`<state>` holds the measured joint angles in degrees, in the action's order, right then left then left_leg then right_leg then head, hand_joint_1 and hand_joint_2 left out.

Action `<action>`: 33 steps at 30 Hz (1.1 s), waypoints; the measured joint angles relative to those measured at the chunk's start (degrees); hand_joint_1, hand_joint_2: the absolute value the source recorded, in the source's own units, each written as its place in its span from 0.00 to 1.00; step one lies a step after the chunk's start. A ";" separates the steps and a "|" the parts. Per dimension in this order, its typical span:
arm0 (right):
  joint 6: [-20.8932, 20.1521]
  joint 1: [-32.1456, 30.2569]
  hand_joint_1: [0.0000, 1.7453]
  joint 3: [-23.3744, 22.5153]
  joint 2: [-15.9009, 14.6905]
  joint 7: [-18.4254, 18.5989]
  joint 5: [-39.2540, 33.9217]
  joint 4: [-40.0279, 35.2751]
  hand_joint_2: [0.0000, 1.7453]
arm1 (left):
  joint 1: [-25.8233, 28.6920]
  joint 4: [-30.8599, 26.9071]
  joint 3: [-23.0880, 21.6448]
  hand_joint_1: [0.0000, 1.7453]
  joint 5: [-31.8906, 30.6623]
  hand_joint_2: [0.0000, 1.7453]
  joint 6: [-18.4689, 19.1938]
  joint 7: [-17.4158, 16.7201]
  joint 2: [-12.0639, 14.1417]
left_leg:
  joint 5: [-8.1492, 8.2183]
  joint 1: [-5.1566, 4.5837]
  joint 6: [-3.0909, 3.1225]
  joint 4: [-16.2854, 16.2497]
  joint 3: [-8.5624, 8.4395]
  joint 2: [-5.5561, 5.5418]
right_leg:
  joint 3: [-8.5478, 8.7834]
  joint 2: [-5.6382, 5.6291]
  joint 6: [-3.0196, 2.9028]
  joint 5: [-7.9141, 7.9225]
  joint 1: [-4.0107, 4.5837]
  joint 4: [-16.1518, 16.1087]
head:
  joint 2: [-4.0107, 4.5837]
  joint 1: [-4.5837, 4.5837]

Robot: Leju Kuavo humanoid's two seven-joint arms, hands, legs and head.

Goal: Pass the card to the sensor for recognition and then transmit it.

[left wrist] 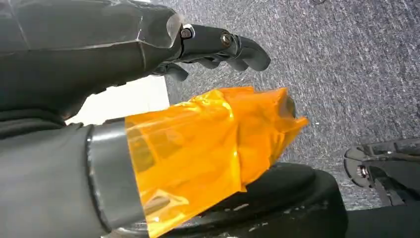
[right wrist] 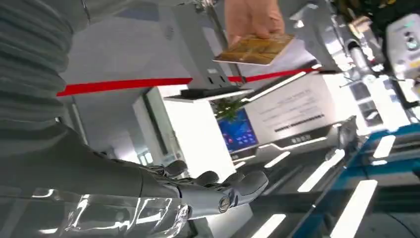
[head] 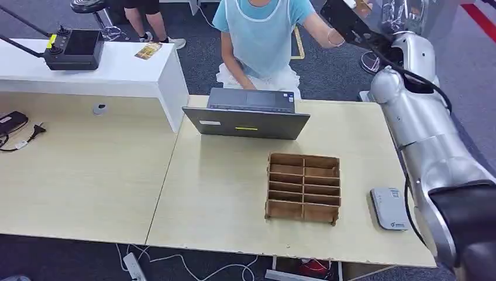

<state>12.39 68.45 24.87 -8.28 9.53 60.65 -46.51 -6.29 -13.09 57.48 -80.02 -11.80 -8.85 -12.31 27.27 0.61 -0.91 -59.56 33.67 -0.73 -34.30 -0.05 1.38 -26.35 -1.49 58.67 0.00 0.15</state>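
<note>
We faced a broad pale desk with a person seated at its far side behind a grey laptop. Our right arm rose high along the right of the head view, reaching up and away toward that person's outstretched arm. Nearer us on the desk stood a wooden divider tray, and just beside it, toward our right, lay the small grey sensor, flat and uncovered.

In the right wrist view, our right robot hand lay open, fingers extended and nothing in them. The card, gold-toned and patterned, was pinched in the person's hand, apart from our fingers and not yet touching them.

Our left robot hand hung by our side over grey carpet, its dark fingers curled loosely with nothing between them; its thumb was wrapped in orange film.

We judged this to be the opening step: receiving the card. The next move seemed to call for bringing the right robot hand's fingers under and around the card's free edge, closing on it firmly, then carrying it down to the sensor, well below and nearer us.
</note>
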 joint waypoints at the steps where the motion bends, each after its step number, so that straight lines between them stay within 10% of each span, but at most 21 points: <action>1: 0.24 0.21 0.00 -0.04 0.02 0.17 0.00 1.42 1.00 | 0.00 0.00 -0.09 0.00 -0.04 0.00 0.07 -0.24 0.00 | 0.00 0.00 0.00 0.00 0.00 0.00 | 0.00 0.00 0.00 0.00 0.00 0.00 | 0.00 0.00; 16: 3.26 0.60 0.00 -0.98 -0.37 1.11 2.93 10.99 1.00 | 0.15 0.00 -0.79 0.00 0.13 0.00 0.02 -0.46 0.02 | 0.00 0.00 0.00 -0.01 -0.01 0.03 | -0.03 -0.04 0.00 0.00 0.00 0.00 | 0.00 0.00; 17: 3.30 0.60 0.78 -0.98 -0.39 1.11 2.93 11.14 1.00 | 0.17 0.00 -0.81 0.00 0.15 0.00 0.02 -0.46 0.00 | 0.00 0.00 0.00 -0.01 -0.01 0.03 | -0.03 -0.04 0.00 0.00 0.00 0.00 | 0.00 0.00; 18: 3.30 0.60 1.00 -0.98 -0.46 1.11 2.93 11.29 1.00 | 0.18 0.00 -0.79 0.00 0.28 0.00 -0.11 -0.46 0.00 | 0.00 0.00 0.00 -0.01 -0.01 0.03 | -0.03 -0.04 0.00 0.00 0.00 0.00 | 0.00 0.00; 33: 3.32 0.61 1.00 -1.25 -0.50 0.83 3.15 11.58 1.00 | 0.17 0.00 -0.90 0.00 0.39 0.00 -0.15 -0.39 0.00 | 0.00 0.00 0.00 -0.01 -0.01 0.03 | -0.03 -0.04 0.00 0.00 0.00 0.00 | 0.00 0.00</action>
<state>15.72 69.06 23.63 -8.79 10.36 63.80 -34.93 -6.11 -13.09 56.59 -79.62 -11.96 -9.25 -12.31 27.27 0.61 -0.91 -59.57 33.66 -0.70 -34.33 -0.09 1.38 -26.34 -1.49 58.67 0.00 0.15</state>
